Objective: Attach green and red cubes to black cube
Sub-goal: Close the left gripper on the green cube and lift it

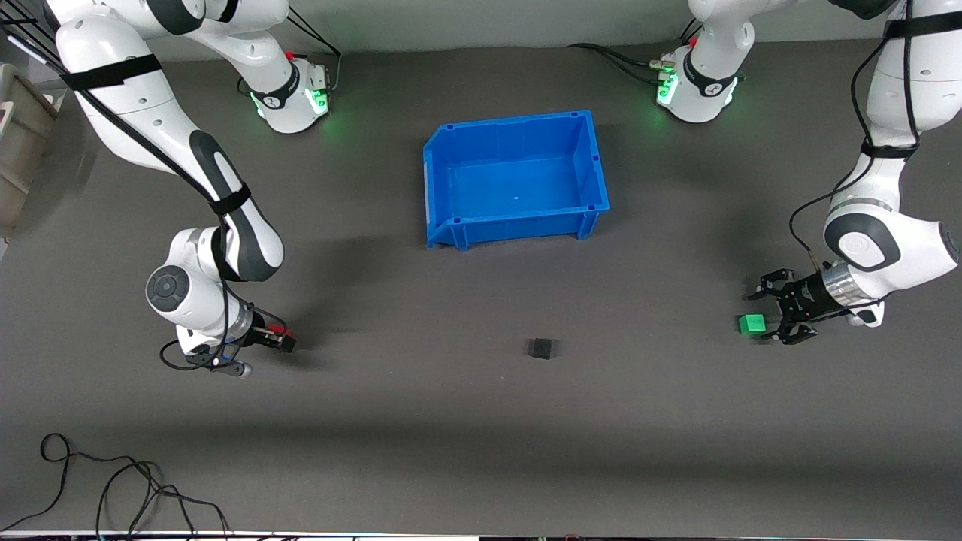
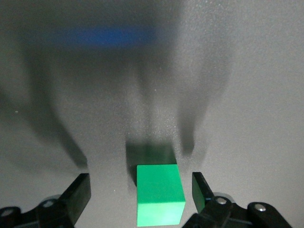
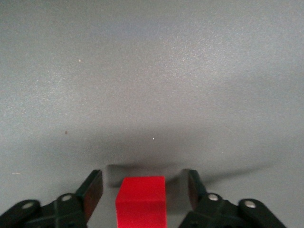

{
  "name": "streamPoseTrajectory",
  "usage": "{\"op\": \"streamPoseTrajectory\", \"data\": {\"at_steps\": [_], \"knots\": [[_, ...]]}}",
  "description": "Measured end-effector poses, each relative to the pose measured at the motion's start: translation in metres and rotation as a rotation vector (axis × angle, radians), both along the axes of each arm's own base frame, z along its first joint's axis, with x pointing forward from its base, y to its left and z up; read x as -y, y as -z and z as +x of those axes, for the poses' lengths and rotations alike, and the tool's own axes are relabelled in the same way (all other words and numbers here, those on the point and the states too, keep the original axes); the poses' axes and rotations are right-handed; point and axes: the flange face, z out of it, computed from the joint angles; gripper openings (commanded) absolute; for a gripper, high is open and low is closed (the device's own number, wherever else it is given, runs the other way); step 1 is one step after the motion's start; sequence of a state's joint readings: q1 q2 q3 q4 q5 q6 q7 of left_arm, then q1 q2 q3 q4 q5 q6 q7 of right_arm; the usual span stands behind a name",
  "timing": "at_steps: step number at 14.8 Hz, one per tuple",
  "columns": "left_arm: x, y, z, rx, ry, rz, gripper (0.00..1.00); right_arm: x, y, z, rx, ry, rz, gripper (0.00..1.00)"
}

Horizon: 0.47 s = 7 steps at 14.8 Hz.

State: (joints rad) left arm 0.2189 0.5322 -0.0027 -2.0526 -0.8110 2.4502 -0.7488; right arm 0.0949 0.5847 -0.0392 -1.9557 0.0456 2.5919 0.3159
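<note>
The black cube [image 1: 539, 348] sits alone on the dark table, nearer the front camera than the blue bin. The green cube [image 1: 751, 324] lies at the left arm's end of the table. My left gripper [image 1: 765, 315] is low over it and open. In the left wrist view the green cube [image 2: 159, 192] sits between the two fingers with a gap on each side. My right gripper [image 1: 282, 340] is low at the right arm's end and open. The red cube [image 3: 141, 199] sits between its fingers, apart from both. In the front view the red cube [image 1: 277, 329] is mostly hidden.
An empty blue bin [image 1: 451, 225] stands mid-table toward the robots' bases. A loose black cable [image 1: 113, 481] lies near the table's front edge at the right arm's end. A beige box [image 1: 19, 143] stands at that end's edge.
</note>
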Motion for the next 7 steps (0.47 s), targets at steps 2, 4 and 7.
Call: {"op": "streamPoseTrajectory", "data": {"at_steps": [2, 4, 7], "knots": [[0.0001, -0.0002, 0.0002, 0.004, 0.005, -0.001, 0.2, 0.0002, 0.0016, -0.0016, -0.003, 0.004, 0.001, 0.67], [0.0012, -0.0008, 0.0012, 0.008, 0.007, -0.002, 0.13, 0.0006, 0.0035, -0.0034, -0.001, 0.013, 0.007, 0.58], [0.0039, -0.0077, 0.0095, 0.029, 0.006, -0.007, 0.11, 0.0011, 0.0047, -0.0045, 0.015, 0.016, 0.008, 0.42]]}}
